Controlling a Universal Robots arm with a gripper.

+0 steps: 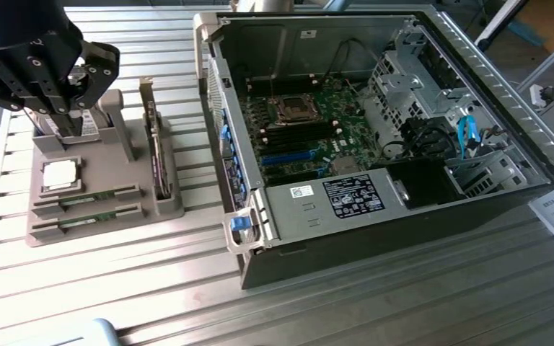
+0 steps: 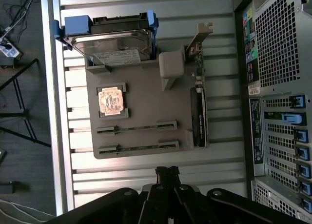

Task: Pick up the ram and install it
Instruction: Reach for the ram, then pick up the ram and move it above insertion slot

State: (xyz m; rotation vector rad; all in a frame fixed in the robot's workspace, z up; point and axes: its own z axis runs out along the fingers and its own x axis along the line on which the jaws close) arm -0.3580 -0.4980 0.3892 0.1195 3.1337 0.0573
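Exterior view: a grey holder [image 1: 113,164] sits on the slatted bench beside an open computer case [image 1: 374,130]. The gripper [image 1: 68,124] hangs over one end of the holder, and the ram [image 1: 86,197] lies slotted along the opposite edge. With its fingers together it would likely knock the stick rather than straddle it, and the second stick [image 1: 86,218] just beside leaves little room. Wrist view: the gripper [image 2: 166,174] is closed, holding nothing, apart from the ram [image 2: 136,128].
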